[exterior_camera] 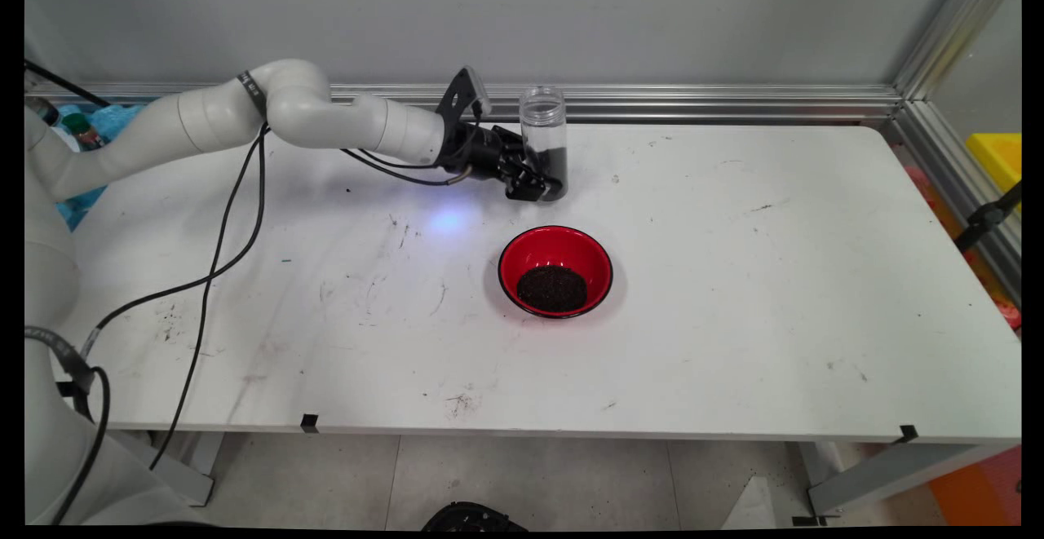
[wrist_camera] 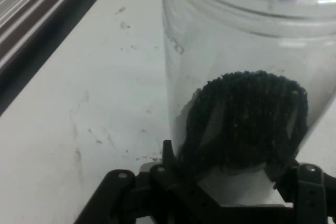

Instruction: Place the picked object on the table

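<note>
Horizontally extended, my end effector (exterior_camera: 540,184) was clenched on the base of the clear jar (exterior_camera: 544,135), whose long axis stood upright and whose lower part held dark granules. That jar stood just behind the red bowl (exterior_camera: 555,270), itself containing dark granules, on the white surface (exterior_camera: 775,278); a railed grey wall (exterior_camera: 652,25) lay beyond the jar.

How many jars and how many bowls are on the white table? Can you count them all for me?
Clear jars with dark grains: 1, the clear jar, upright at the back with the tool around its base.
Red bowls with dark grains: 1, the red bowl, nearer the front.
Total: 2
</note>
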{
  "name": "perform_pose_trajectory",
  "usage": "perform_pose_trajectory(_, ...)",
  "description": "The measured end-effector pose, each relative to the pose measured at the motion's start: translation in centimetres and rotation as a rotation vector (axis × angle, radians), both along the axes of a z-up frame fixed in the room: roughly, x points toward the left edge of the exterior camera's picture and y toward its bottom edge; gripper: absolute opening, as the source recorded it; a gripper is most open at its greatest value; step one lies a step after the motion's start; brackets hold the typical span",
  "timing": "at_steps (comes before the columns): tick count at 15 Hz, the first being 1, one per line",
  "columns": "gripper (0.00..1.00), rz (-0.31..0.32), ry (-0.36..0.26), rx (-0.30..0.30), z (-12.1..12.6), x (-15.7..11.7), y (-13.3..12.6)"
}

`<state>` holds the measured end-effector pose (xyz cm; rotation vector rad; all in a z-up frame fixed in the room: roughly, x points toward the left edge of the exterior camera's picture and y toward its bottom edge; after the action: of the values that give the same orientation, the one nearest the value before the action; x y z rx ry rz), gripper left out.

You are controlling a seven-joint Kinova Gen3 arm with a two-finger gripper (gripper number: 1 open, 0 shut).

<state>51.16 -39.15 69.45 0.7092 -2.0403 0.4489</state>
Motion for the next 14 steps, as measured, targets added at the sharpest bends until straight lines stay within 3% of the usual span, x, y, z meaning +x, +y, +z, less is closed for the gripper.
perform_pose_trajectory(14,0.0,-0.001,-0.01,0.0,-1.3,0.1,0.7)
